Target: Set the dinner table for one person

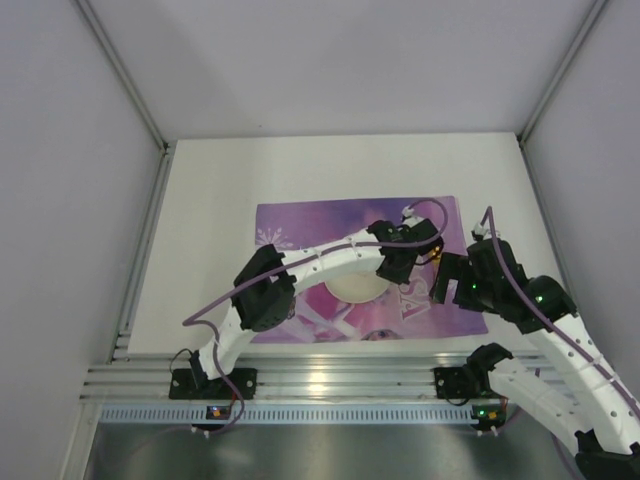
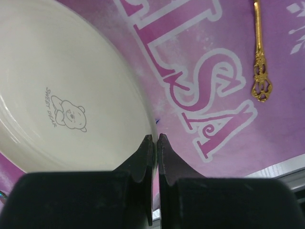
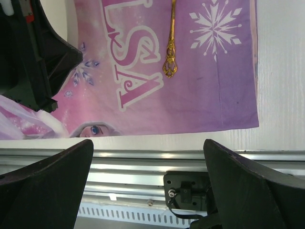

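White worktop point(image 1: 210, 200), the dinner table itself, carries a purple placemat point(image 1: 330, 220) near the arms, and a cream plate point(image 2: 57, 71) lies on it. At the plate's rim the left claw point(image 2: 156, 138) is pressed together, seemingly finishing the placement, while the right claw point(image 3: 147, 148) hangs spread and empty over the mat's near edge. With a gold utensil point(image 3: 169, 57) already lying to the plate's right, the next move calls for backing off without dragging the plate.

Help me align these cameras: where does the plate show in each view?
Top external: plate at centre, partly under the left arm.
Left wrist: plate fills the left half.
Right wrist: partly in it, at the top left.
Shared landmark: the purple placemat.
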